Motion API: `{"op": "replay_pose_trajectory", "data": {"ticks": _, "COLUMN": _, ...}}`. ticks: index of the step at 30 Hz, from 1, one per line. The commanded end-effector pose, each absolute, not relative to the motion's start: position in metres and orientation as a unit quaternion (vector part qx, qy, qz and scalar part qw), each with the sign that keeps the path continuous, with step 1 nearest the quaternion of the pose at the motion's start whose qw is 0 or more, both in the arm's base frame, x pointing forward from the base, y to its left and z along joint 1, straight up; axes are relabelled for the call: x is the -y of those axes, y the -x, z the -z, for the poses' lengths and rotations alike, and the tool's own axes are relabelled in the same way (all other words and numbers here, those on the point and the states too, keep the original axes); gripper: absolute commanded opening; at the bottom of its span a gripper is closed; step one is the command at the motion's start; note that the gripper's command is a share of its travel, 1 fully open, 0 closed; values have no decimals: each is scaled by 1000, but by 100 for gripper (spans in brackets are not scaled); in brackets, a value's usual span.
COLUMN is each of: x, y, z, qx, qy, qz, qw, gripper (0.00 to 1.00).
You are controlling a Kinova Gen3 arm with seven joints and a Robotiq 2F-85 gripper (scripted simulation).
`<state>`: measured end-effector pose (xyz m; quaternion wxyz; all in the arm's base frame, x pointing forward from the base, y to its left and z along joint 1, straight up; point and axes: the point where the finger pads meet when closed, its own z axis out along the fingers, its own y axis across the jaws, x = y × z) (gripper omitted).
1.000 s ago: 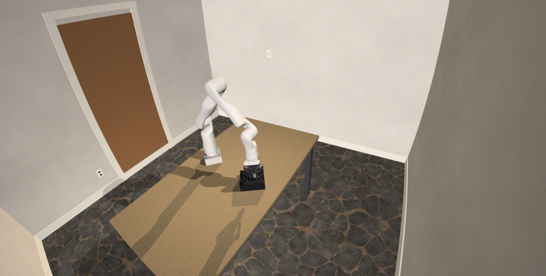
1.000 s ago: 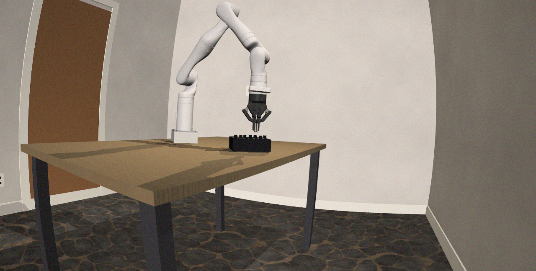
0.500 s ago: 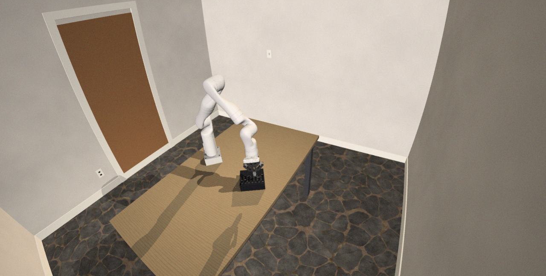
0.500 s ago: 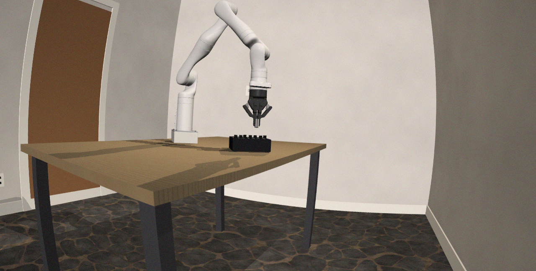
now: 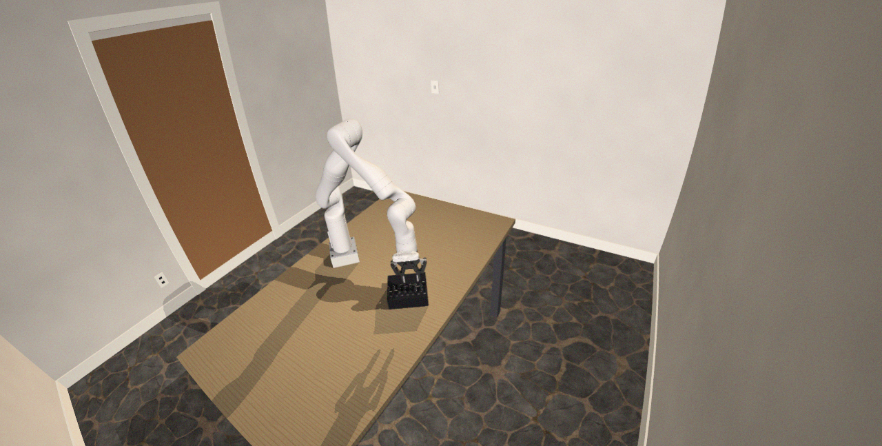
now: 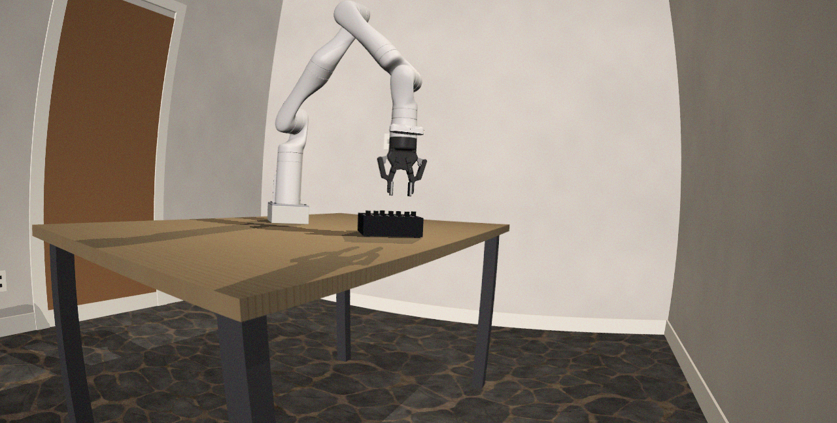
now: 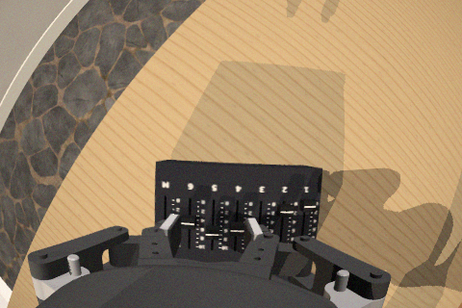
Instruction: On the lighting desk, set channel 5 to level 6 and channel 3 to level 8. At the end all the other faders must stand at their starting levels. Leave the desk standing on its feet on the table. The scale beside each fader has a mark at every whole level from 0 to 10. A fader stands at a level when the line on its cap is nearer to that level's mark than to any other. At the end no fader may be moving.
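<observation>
The black lighting desk (image 6: pixel 390 224) stands on its feet on the wooden table; it also shows in the top view (image 5: pixel 407 292) and in the wrist view (image 7: pixel 239 207). Its fader caps stick up in a row along the top. In the wrist view the channel numbers read from right to left, and the caps stand at different heights along their scales. My gripper (image 6: pixel 401 189) hangs above the desk, clear of the caps, with its fingers apart and nothing between them. In the wrist view the fingertips frame the middle faders. The exact levels are too small to read.
The arm's white base (image 6: pixel 288 212) stands on the table behind the desk. The table's right edge (image 5: pixel 471 286) runs close to the desk. A brown door (image 5: pixel 178 147) is in the left wall.
</observation>
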<state>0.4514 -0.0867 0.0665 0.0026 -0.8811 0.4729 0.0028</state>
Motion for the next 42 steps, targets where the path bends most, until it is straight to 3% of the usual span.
{"op": "replay_pose_trajectory", "data": {"ticks": 1, "x": 88, "y": -453, "z": -74, "qx": -473, "qy": 881, "qz": 1, "qw": 4, "gripper": 100}}
{"op": "replay_pose_trajectory", "data": {"ticks": 15, "x": 88, "y": -453, "z": -133, "qx": -473, "qy": 881, "qz": 1, "qw": 4, "gripper": 100}}
{"op": "replay_pose_trajectory", "data": {"ticks": 42, "x": 88, "y": -453, "z": -140, "qx": -473, "qy": 881, "qz": 1, "qw": 4, "gripper": 100}}
